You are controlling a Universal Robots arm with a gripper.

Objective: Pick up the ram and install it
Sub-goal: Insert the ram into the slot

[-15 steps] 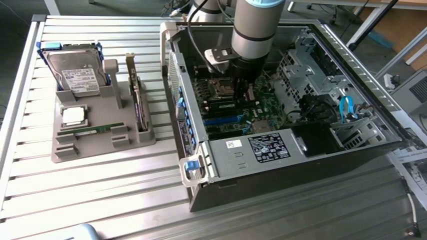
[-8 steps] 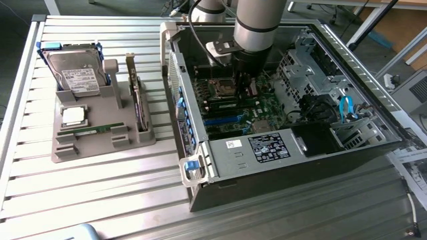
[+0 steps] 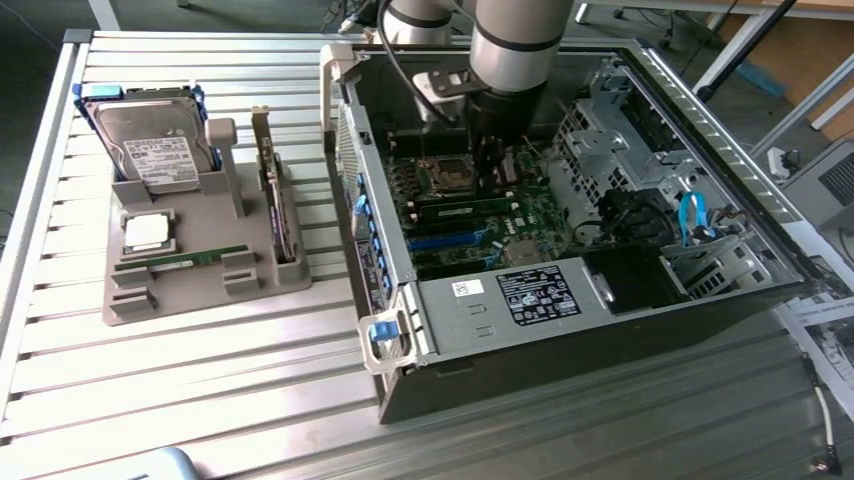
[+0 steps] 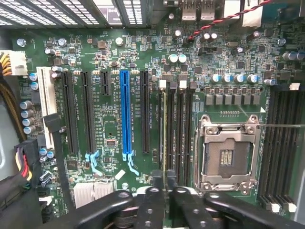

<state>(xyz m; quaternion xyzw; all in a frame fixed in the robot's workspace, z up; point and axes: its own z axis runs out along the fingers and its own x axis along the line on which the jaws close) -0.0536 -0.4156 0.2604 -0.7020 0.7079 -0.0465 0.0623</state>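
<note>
The ram [image 4: 164,138] is pinched edge-on by closed gripper [image 4: 164,183] fingers, held upright over a memory slot [image 4: 170,133] beside the CPU socket [image 4: 228,155] inside the open computer case [image 3: 400,330].

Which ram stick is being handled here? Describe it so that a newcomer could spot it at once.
Inside the open computer case, find the bank of long black memory slots beside the empty silver processor socket. The ram stands edge-on there, one end between the fingertips of the shut pincer. Unlike the dark empty slots around it, it shows as a thin pale-green line.
</note>
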